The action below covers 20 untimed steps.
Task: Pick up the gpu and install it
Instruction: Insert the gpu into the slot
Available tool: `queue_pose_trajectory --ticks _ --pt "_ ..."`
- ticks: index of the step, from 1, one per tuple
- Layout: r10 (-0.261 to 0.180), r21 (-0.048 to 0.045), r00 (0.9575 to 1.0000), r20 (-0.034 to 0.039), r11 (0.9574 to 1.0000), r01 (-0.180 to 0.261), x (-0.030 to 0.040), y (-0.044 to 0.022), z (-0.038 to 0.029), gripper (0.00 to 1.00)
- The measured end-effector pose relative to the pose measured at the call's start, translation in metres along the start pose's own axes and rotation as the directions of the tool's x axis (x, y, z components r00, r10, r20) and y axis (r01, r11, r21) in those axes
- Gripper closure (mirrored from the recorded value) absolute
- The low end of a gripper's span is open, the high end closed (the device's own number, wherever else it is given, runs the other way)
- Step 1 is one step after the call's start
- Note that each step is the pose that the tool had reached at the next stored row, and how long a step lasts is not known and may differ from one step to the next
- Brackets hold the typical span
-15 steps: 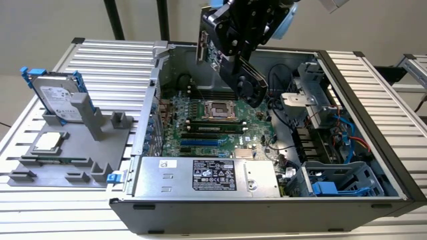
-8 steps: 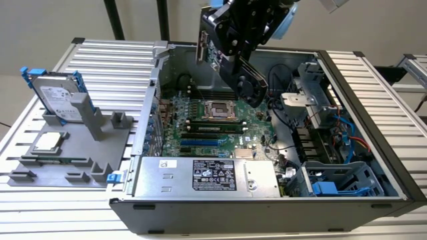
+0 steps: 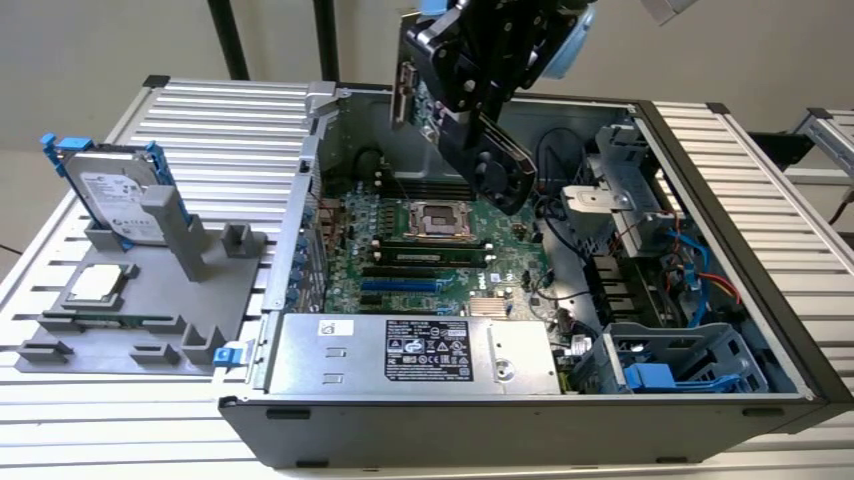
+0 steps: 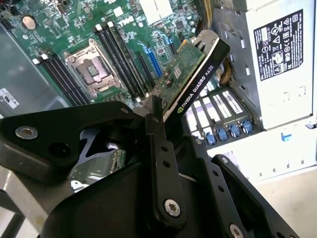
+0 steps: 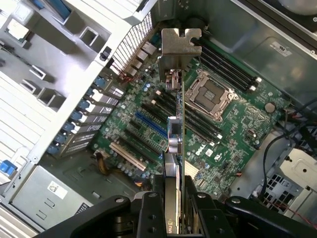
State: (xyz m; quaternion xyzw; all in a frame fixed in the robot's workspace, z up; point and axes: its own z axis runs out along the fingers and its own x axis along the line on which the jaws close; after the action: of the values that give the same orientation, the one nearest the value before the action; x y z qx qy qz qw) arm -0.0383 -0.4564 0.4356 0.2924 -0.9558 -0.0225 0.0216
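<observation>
Gripper [image 3: 477, 95] clenched on gpu [image 3: 505, 168]. Card hung tilted in the air over the open case's [image 3: 727, 200] motherboard [image 3: 387, 275] (silver bracket [image 5: 181, 42] toward the exterior view's left), not seated.

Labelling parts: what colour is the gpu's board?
Green; the gpu shows best in the second wrist view.

We are looking at a matte black metal tool [image 4: 157, 113] that is showing thick, round-edged link plates [image 4: 54, 136] on either side of a narrow straight black bar [image 4: 161, 158]. Shiny silver round-headed screws [image 4: 172, 208] are sitting in recesses in the plates and the bar, and small dark empty holes [image 4: 163, 148] are running in a line down the bar. In the exterior view we are seeing a pale blue rounded collar [image 3: 574, 45] ringing the black body above.
</observation>
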Motion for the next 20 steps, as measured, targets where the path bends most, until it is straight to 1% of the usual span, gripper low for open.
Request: queue_pose_trajectory --ticks 20 --pt "-0.055 0.0015 0.9985 -0.0031 0.9985 0.055 0.0000 0.0000 0.0000 1.00"
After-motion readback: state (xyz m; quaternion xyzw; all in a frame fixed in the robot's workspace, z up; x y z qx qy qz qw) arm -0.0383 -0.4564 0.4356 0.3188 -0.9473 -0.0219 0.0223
